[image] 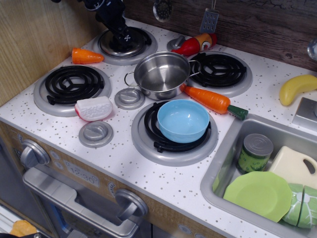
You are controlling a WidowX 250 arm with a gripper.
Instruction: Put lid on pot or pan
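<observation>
The shiny steel lid [109, 47] lies on the back-left burner. My black gripper [124, 38] is down over the middle of the lid and hides its knob. I cannot tell whether the fingers are open or shut. The small steel pot [161, 74] with wire loop handles stands uncovered and empty between the burners, to the right of and in front of the lid.
A light blue bowl [183, 120] sits on the front-right burner. One carrot [86, 56] lies left of the lid, another [208, 99] right of the pot. Two grey discs [130, 98] [96, 134] lie in front. The sink [218, 168] holds a can and a green plate.
</observation>
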